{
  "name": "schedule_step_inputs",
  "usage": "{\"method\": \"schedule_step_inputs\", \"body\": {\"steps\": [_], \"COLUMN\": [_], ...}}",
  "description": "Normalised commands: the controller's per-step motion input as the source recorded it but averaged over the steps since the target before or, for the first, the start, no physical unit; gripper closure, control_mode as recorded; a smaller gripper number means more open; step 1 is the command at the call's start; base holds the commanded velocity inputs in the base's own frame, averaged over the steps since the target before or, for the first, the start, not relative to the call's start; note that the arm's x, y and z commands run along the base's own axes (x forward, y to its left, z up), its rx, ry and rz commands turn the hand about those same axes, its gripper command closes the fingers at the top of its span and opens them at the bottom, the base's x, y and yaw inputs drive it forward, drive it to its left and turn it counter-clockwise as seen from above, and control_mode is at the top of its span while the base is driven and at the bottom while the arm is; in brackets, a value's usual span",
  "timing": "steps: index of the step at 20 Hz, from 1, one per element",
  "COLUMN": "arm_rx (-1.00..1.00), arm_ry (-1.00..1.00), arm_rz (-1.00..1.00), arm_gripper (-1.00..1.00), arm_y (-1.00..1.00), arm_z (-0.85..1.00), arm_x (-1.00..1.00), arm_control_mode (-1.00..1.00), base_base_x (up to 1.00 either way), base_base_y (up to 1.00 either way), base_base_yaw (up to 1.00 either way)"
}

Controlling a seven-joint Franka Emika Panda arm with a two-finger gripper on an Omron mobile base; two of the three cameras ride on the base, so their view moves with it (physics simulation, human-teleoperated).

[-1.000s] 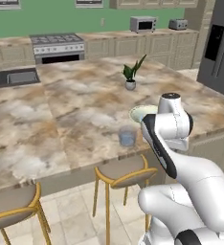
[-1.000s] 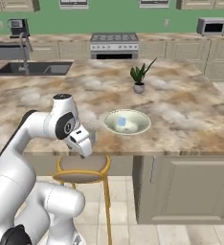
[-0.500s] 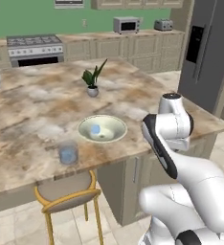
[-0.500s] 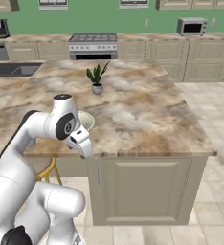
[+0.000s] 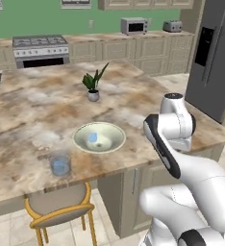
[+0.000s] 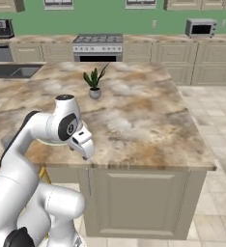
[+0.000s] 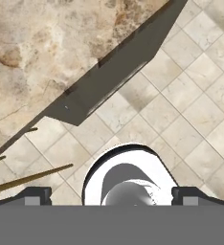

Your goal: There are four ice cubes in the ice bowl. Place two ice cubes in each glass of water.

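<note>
Left base view shows the ice bowl on the marble island counter, close to the counter's near edge. All other places below are given from this bowl. Inside it lies at least one light-blue ice cube, a little left of the bowl's middle; how many cubes lie there cannot be told at this size. One glass of water stands upright to the bowl's left and nearer the camera, just beside the rim but apart from it, right at the counter's edge. A small potted plant stands beyond the bowl, well apart from it. A stool sits on the floor below the counter, under the glass and to the bowl's near left. The white arm rises to the right of the bowl, its upper links level with the counter edge.

Right base view has the bowl mostly hidden behind the arm, with the plant beyond it.

Hand view looks down over the counter corner onto the tiled floor. The gripper holds nothing, its two fingertips spread wide apart, away from the bowl.
</note>
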Motion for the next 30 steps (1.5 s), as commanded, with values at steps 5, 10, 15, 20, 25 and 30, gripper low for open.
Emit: {"method": "schedule_step_inputs", "body": {"steps": [5, 10, 15, 20, 25, 30], "arm_rx": [0.0, 0.0, 0.0, 0.0, 0.0, 0.0], "arm_ry": [0.0, 0.0, 0.0, 0.0, 0.0, 0.0], "arm_rz": [0.0, 0.0, 0.0, 0.0, 0.0, 0.0], "arm_gripper": [-1.0, -1.0, -1.0, -1.0, -1.0, -1.0], "arm_y": [0.0, 0.0, 0.0, 0.0, 0.0, 0.0], "arm_z": [0.0, 0.0, 0.0, 0.0, 0.0, 0.0], "arm_x": [0.0, 0.0, 0.0, 0.0, 0.0, 0.0], "arm_control_mode": [1.0, 1.0, 1.0, 1.0, 1.0, 1.0], "base_base_x": [0.51, 0.74, 0.27, 0.59, 0.32, 0.0], "base_base_y": [0.0, 0.0, -0.01, 0.0, 0.0, -0.03], "base_base_yaw": [0.11, 0.08, 0.04, 0.0, 0.0, 0.0]}}
